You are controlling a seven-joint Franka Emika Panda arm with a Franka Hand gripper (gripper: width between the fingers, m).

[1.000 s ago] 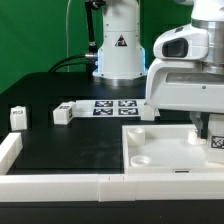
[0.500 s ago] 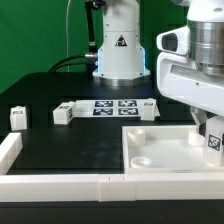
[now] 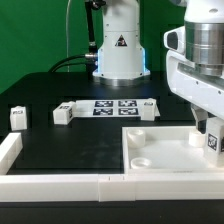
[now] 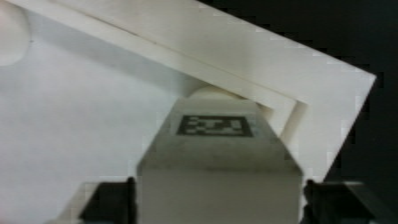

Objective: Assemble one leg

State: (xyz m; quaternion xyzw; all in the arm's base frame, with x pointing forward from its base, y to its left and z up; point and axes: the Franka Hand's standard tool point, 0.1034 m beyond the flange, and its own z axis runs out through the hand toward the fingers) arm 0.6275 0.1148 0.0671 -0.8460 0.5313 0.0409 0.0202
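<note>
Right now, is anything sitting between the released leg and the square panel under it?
Nothing visible does. The gripper has let go of the leg between its fingers, at the near corner of the square panel on the exterior view's right. The panel surface around it looks bare in the wrist view.

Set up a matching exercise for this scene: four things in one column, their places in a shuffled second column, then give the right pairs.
Things
1. released leg
2. marker board
3. square panel
4. far loose leg

Places
A. flat on the black table in front of the robot base
B. on the table at the exterior view's far left
C. between the gripper fingers, at the panel's corner at the exterior view's right
D. in the near corner at the exterior view's right, against the border rails

Pairs: 1-C, 2-A, 3-D, 4-B
</note>
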